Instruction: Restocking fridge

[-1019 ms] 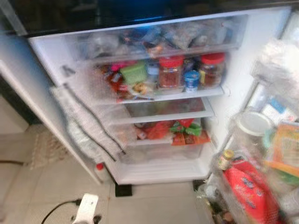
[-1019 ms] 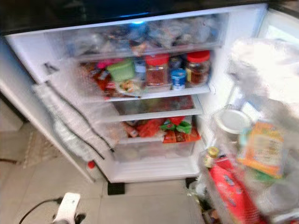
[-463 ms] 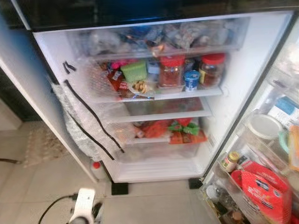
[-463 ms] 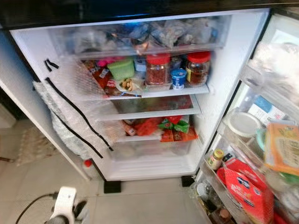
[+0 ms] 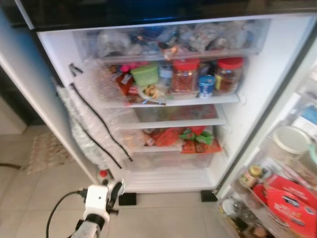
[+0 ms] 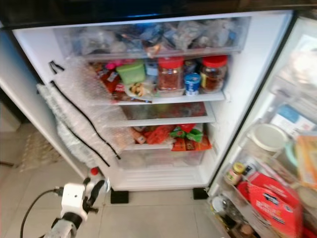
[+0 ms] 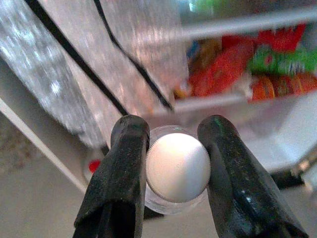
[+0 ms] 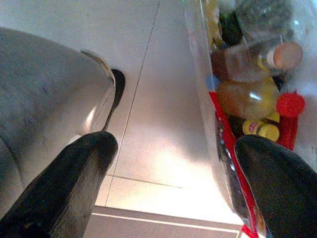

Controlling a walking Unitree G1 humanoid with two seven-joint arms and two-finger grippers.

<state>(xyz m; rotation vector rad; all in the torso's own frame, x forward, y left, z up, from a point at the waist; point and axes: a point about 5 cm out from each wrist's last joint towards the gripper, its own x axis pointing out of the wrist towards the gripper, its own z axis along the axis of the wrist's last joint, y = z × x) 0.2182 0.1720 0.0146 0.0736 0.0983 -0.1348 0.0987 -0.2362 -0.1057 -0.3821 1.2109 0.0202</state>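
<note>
We've got a white-capped clear bottle [image 7: 177, 168] clamped between the left gripper [image 7: 174, 173] fingers, held low in front of the open fridge [image 5: 277, 64] near its bottom drawer. Right gripper [image 8: 173, 183] is spread wide, holding nothing, beside the door shelf [image 8: 210, 124] over the tiled floor [image 8: 158, 148].

- Pale beige floor tiles [image 5: 163, 218] with thin grout lines run in front of the appliance.
- A small patterned mat [image 5: 45, 151] lies on the floor at left.
- A dark cable [image 5: 55, 213] curls across the tiles.
- Bright interior light washes the white walls.
</note>
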